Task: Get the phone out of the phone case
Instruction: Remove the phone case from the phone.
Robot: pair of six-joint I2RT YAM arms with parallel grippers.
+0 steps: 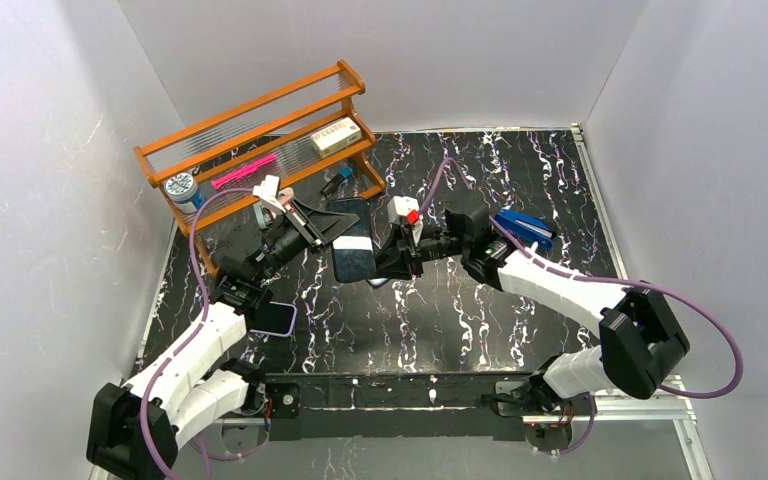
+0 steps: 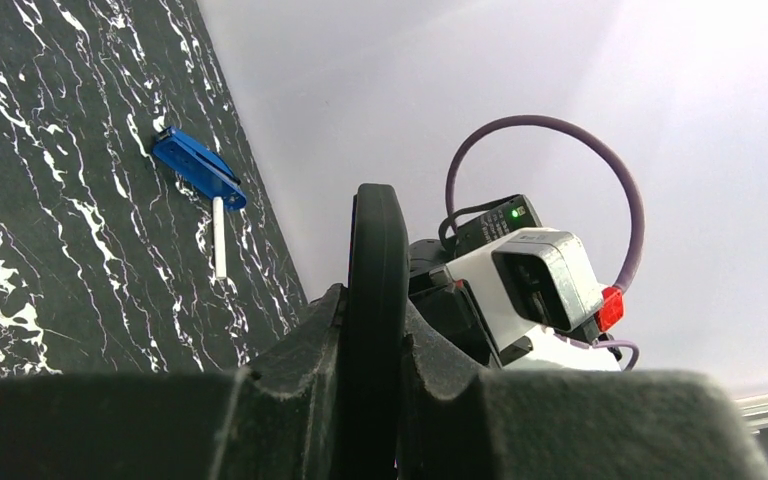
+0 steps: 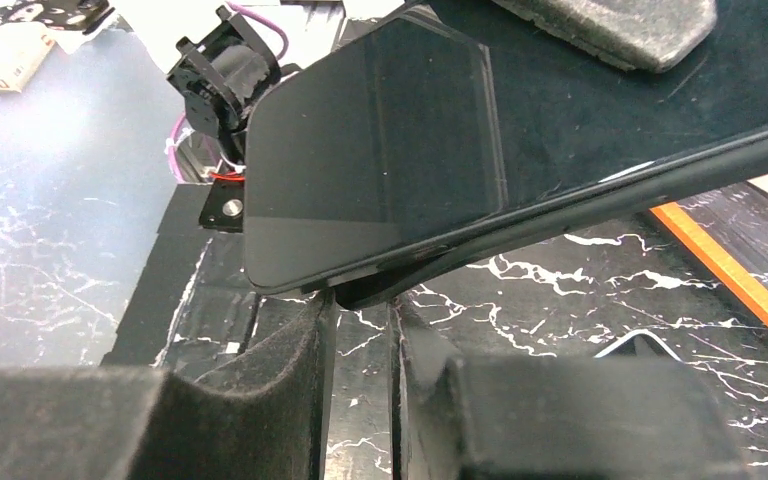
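Left claw (image 2: 375, 325): clamped tight on a black slab seen edge-on, and that's the phone (image 3: 370, 150), standing upright between both pads.
Right claw (image 3: 360, 335): pads drawn in to 1 narrow slot. The phone's dark lower edge dips into the top of it, but I cannot tell whether the pinch actually bites.
Phone: held off the bench (image 1: 460, 310) between the 2 claws, glass tilted up just above the right claw's pads, its far end in the left claw.
Phone case: dark on dark, so I cannot tell it apart from the phone here.
Blue tool (image 1: 525, 228): flat on the bench just behind the right claw's wrist, apart from the phone.
Lilac-rimmed handset (image 1: 275, 318): on the bench nearer my base than the left claw, under that forearm.
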